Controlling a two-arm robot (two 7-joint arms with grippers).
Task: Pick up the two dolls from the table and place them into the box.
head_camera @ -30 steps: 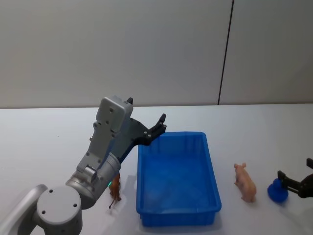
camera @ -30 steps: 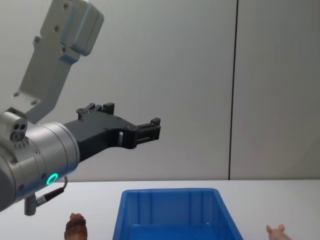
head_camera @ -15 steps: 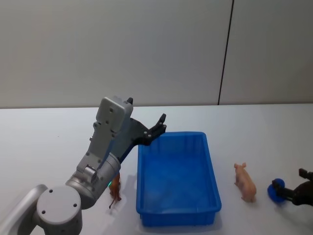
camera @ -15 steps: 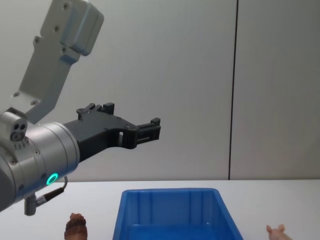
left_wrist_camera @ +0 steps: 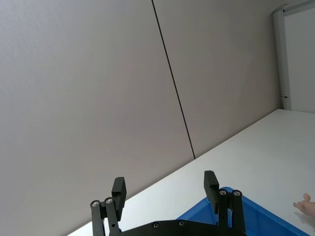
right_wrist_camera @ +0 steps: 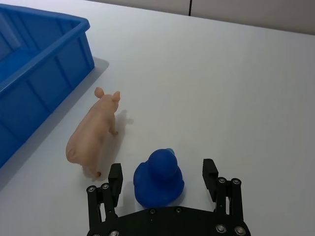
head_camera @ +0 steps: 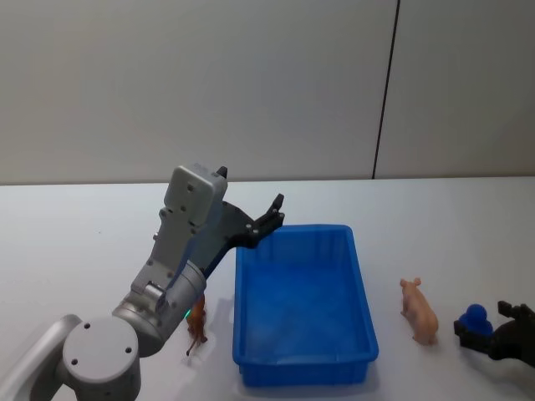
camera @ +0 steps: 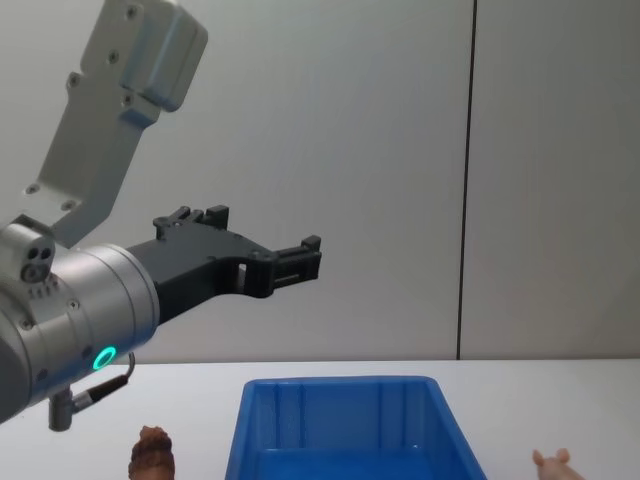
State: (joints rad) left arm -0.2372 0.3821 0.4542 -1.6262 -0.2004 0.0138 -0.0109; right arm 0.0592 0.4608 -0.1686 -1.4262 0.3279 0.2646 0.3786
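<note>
right wrist view shows right pincer point(right_wrist_camera: 162, 169) spread, empty, astride a blue duck point(right_wrist_camera: 158, 181).

The box point(head_camera: 301, 301) is bright blue on a plain white table point(head_camera: 75, 234), and the grey wall point(head_camera: 209, 83) has one dark vertical seam point(head_camera: 386, 83). The pig doll point(head_camera: 420, 312) is pale pink, the four-legged doll point(head_camera: 197, 324) reddish-brown and the duck toy point(right_wrist_camera: 159, 178) deep blue. The left gripper point(head_camera: 277, 210) and right gripper point(right_wrist_camera: 162, 168) are black, and the silver-grey left arm point(head_camera: 180, 242) has a green-glowing ring light point(camera: 104, 356).
</note>
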